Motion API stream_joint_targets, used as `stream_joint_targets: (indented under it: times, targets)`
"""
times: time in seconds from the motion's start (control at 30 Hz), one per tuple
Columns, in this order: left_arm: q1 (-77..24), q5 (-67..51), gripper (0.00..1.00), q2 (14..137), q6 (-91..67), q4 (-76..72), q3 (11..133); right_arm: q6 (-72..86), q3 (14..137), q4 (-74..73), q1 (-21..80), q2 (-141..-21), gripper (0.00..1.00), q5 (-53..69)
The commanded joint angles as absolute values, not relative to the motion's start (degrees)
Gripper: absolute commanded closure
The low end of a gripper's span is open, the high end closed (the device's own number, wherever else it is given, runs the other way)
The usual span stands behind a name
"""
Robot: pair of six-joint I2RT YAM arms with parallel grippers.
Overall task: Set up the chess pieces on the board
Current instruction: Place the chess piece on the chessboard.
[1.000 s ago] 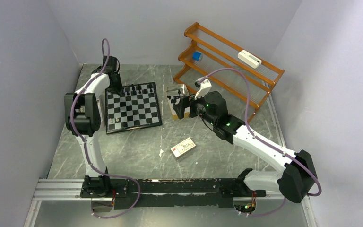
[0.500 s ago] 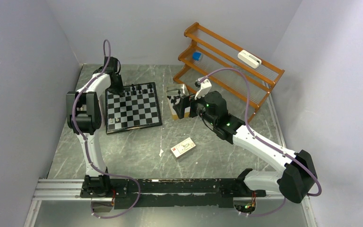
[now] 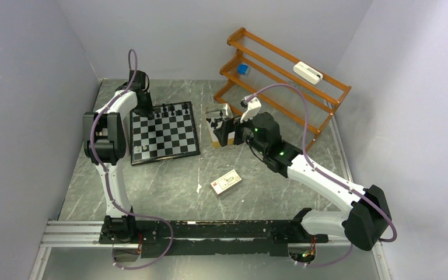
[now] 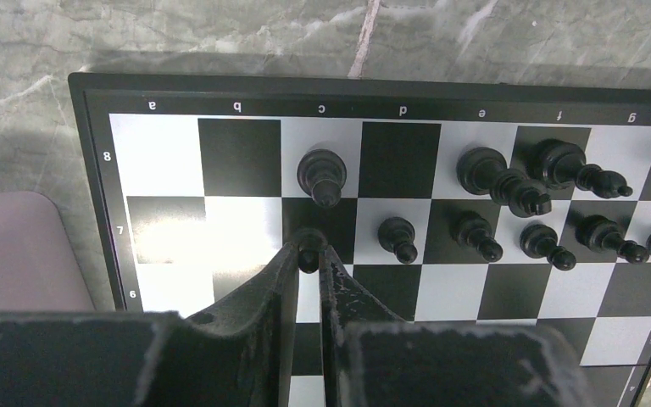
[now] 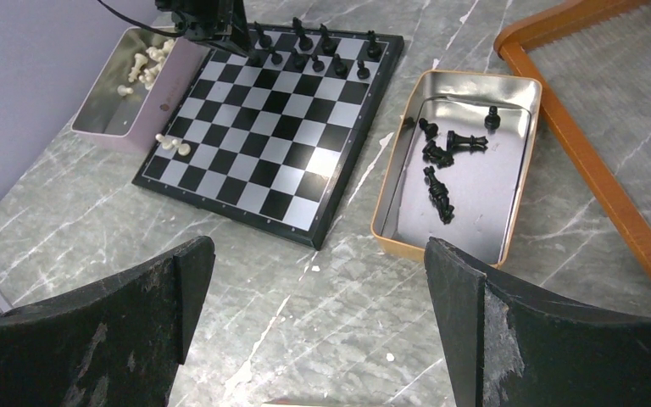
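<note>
Stone-look counter, glossy board, bright tin, worn plastic.
The grey, white-veined marble-look counter [image 5: 305,339] has a soft sheen. The flat black-and-white checkered chessboard [image 4: 237,157] is smooth and glossy, its pale squares mirror-like (almost foil). The small black chess pieces [image 4: 322,174] look like shiny moulded plastic. The gold-rimmed rectangular tin [image 5: 492,195] is polished metal inside, and the orange-brown slatted rack [image 5: 576,144] is varnished wood. The left claw [image 4: 308,259] and right claw [image 5: 318,246] have matt black plastic fingers, scuffed pale.

A small black chess piece [image 4: 308,239] shows only its round head between the fingertips of the left gripper [image 4: 308,254]. The black-and-white checkered board [image 4: 242,153] runs off that view's right and bottom edges.
</note>
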State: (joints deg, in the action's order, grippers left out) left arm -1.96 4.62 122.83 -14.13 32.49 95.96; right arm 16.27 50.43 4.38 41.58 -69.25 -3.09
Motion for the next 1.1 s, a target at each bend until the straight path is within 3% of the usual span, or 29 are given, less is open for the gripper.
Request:
stream_joint_targets:
  times: [0.0,1.07]
  targets:
    - [-1.6,2.9,0.81,124.0,-13.6,31.9,97.7,15.8,51.0,4.6,41.5,-68.9,0.00,-4.2]
    - [-1.6,1.8,0.78,124.8,-13.1,32.1,98.4,15.6,51.0,4.5,41.5,-68.9,0.00,-4.3]
